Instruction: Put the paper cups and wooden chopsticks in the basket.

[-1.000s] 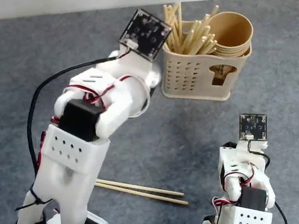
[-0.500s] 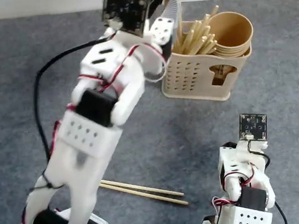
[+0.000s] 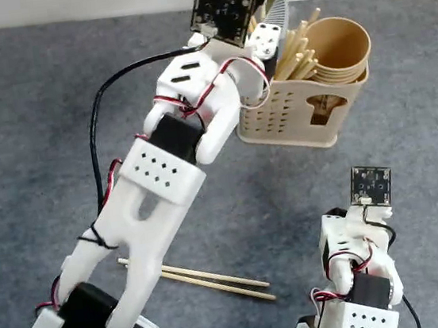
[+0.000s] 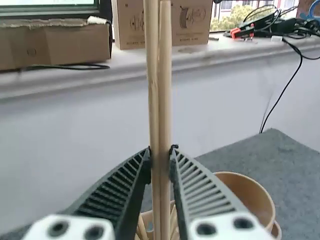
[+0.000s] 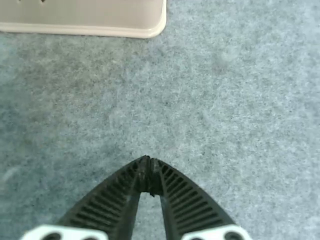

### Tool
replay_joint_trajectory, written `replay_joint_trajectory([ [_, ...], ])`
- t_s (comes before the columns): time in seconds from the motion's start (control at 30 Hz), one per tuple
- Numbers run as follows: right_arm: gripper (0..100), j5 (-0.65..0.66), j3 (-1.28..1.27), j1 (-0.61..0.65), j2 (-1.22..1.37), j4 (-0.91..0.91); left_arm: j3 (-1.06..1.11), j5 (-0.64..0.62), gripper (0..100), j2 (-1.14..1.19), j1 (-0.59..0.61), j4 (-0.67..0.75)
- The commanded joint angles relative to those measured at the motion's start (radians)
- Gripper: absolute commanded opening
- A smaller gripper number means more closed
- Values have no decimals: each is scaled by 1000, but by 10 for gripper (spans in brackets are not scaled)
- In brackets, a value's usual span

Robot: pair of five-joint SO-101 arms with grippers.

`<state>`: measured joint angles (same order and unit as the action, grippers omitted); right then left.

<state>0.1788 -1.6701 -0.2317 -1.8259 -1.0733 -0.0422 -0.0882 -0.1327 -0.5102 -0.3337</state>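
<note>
My left gripper [image 4: 160, 152] is shut on two wooden chopsticks [image 4: 158, 75], held upright above the basket [image 3: 292, 111]. In the high view that gripper [image 3: 274, 9] hangs over the basket's left half, where several chopsticks [image 3: 295, 51] lean. Stacked paper cups [image 3: 338, 47] fill the basket's right half, and their rim [image 4: 245, 192] lies below the held sticks. Two more chopsticks [image 3: 209, 279] lie on the grey mat near the front. My right gripper [image 5: 148, 181] is shut on nothing, low over the mat, with the basket's base [image 5: 85, 17] farther off.
The right arm [image 3: 363, 266] stands folded at the front right. A white wall edge [image 3: 103, 0] runs along the back of the grey mat [image 3: 29, 115]. Boxes and cables sit on a ledge [image 4: 75, 35] behind the table.
The left arm has swung right and stretched farther back, carrying the chopsticks from beside the basket's left edge to above it. The right arm has stayed still.
</note>
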Motion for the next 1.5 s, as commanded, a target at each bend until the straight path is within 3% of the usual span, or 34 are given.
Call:
replay_joint_trajectory([
  [0.0,5,-2,-117,-10,-13,28,-59,-5,11,10,8,23],
  [0.43,5,-2,-117,-10,-13,28,-50,-5,11,56,25,94],
  [0.53,5,-2,-117,-10,-13,28,-50,-5,52,54,25,86],
  [1.0,5,-2,-117,-10,-13,28,-216,-5,78,50,41,-276],
  [1.23,5,-2,-117,-10,-13,28,-225,-5,151,56,68,-301],
  [1.47,5,-2,-117,-10,-13,28,-232,-6,153,48,97,-356],
])
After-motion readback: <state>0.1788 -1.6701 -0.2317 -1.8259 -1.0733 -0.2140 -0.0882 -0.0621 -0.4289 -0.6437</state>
